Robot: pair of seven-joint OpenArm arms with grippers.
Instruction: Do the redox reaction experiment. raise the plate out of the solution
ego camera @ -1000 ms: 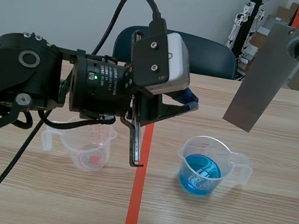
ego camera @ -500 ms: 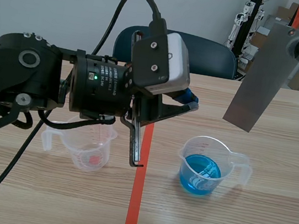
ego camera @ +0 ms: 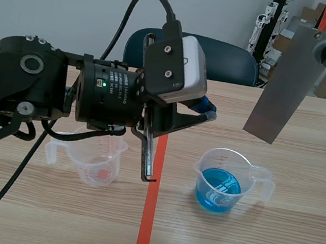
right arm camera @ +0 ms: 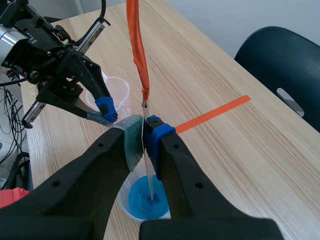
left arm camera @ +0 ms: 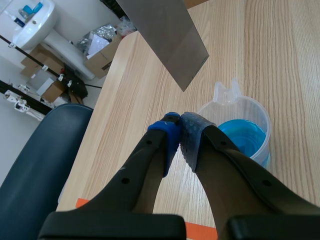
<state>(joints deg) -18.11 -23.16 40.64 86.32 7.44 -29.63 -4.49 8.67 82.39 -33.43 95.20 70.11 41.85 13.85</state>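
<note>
- The right gripper [right arm camera: 144,134] is clamped on the metal plate [ego camera: 283,84] near its upper edge. A grey-green pad and a blue pad press on opposite faces.
- An orange strip [right arm camera: 136,45] rises from the top of the plate.
- The plate hangs tilted in the air, with its lower edge clear above the rim of the beaker of blue solution [ego camera: 225,180]. It touches neither the liquid nor the plastic.
- In the right wrist view the plate appears edge-on, with its lower end lined up over the blue liquid.
- The left gripper [left arm camera: 179,125] hovers beside the beaker with its fingertips pressed together and nothing between them, near the orange tape line [ego camera: 151,199].
- A second beaker [ego camera: 94,155] stands on the far side of the tape line, under the left arm. It is clear, with a faint reddish spot at its base.
- The lift looks all but complete, since no part of the plate sits in the solution.
- To finish well, the plate should probably travel straight up rather than sideways, so that any drops fall back into the beaker and not on the wooden table [ego camera: 292,237].
- The grip is near the top edge, so a slow, even motion would probably limit swinging of the long free end.
- The beaker is light and has a handle and spout, so a knock from the plate's lower corner could tip it. Height over the rim matters before any sideways move.
</note>
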